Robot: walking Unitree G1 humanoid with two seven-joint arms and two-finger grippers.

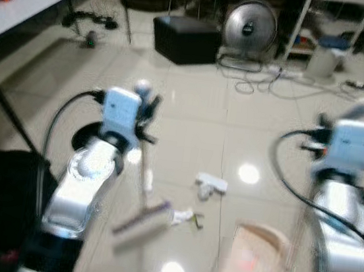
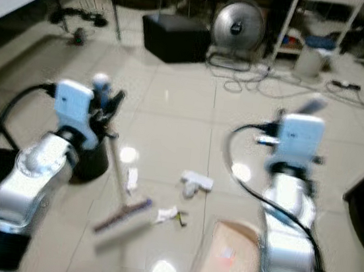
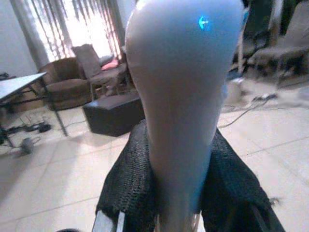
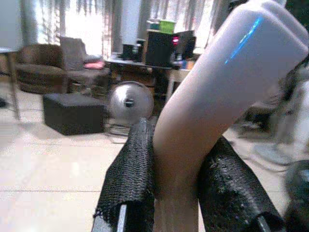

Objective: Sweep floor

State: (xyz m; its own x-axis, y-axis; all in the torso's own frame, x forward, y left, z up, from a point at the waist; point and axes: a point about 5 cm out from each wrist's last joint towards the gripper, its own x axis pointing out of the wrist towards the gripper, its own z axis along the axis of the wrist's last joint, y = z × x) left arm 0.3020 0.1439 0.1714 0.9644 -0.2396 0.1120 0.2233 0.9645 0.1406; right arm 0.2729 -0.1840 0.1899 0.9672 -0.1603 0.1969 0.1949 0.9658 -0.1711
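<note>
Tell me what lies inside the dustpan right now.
The dustpan, held by the right gripper, shows a bare pinkish inside, though blurred. The paper scraps lie on the floor beyond it, near the broom held by the left gripper.

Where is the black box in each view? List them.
Left eye: black box top centre, left of the fan.
Right eye: same place, left of the fan.
Left wrist: on the floor behind the broom handle.
Right wrist: behind the dustpan handle, beside the fan.
Landmark: the fan, in both eye views and right wrist.
</note>
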